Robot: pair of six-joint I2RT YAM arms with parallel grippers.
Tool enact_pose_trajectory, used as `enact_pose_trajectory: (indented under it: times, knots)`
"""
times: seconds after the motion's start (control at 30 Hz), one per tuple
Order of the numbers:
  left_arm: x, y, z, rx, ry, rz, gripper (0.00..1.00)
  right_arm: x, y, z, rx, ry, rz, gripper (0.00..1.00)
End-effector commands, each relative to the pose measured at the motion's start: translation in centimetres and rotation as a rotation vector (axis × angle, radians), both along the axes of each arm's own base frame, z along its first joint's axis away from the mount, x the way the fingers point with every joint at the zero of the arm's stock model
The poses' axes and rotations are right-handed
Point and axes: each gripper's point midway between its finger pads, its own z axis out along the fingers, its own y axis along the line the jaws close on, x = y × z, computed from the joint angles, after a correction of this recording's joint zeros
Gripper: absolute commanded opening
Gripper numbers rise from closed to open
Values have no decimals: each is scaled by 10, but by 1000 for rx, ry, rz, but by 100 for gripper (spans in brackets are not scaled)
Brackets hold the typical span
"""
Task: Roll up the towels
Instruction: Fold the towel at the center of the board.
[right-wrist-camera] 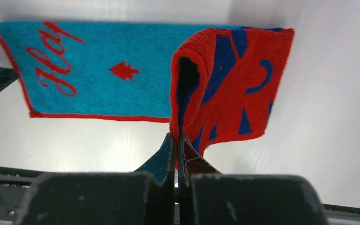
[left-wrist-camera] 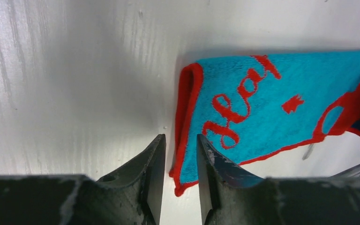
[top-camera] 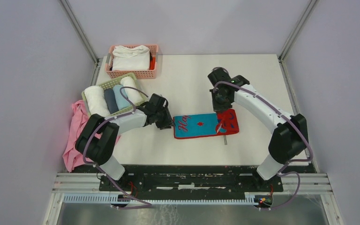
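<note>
Pinching folded-over red end of red-and-teal towel (right-wrist-camera: 98,70) with right gripper (right-wrist-camera: 178,138), clamped tight. Straddling towel's opposite hem with left gripper (left-wrist-camera: 180,139), narrow gap, unclamped.

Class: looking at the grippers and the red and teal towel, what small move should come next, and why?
Probably the right gripper turns its pinched end leftward over the towel: that end is already curled over, the rest lies flat.

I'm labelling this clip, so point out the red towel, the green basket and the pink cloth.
red towel (top-camera: 197,125): top view, on its teal middle.
green basket (top-camera: 107,85): top view, on its far rim.
pink cloth (top-camera: 77,123): top view, on its upper half.
</note>
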Motion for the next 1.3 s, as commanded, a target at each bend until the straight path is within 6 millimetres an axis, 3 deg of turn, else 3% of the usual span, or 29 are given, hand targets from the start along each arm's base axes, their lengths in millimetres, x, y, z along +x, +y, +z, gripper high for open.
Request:
enact_pose_trajectory:
  times: [0.0, 0.17, 0.4, 0.67, 0.9, 1.03, 1.13, 1.27]
  knots:
    - [5, -5, -8, -15, -12, -18, 33, 0, 40, 14, 14, -12, 28, 1]
    - [-1, -7, -16, -33, 11, -15, 24, -3, 91, 12, 34, -18, 100, 1]
    - [-4, -4, -16, -35, 8, -8, 20, 1, 134, 11, 40, -82, 122, 0]
    - [-7, -5, -17, -41, 10, -8, 18, -3, 163, -19, 36, -31, 152, 1]
    - [-7, -1, -15, -24, 1, 1, 19, -14, 171, -54, 10, 64, 190, 4]
    - [-8, -1, -16, -25, 4, 2, 21, -20, 185, -55, 74, 103, 234, 15]
    - [-8, 4, -12, -9, -7, 18, 28, -22, 192, -34, 142, 71, 275, 34]
    - [-5, 17, -1, 40, -44, 47, 35, -22, 168, -8, 143, -29, 292, 50]
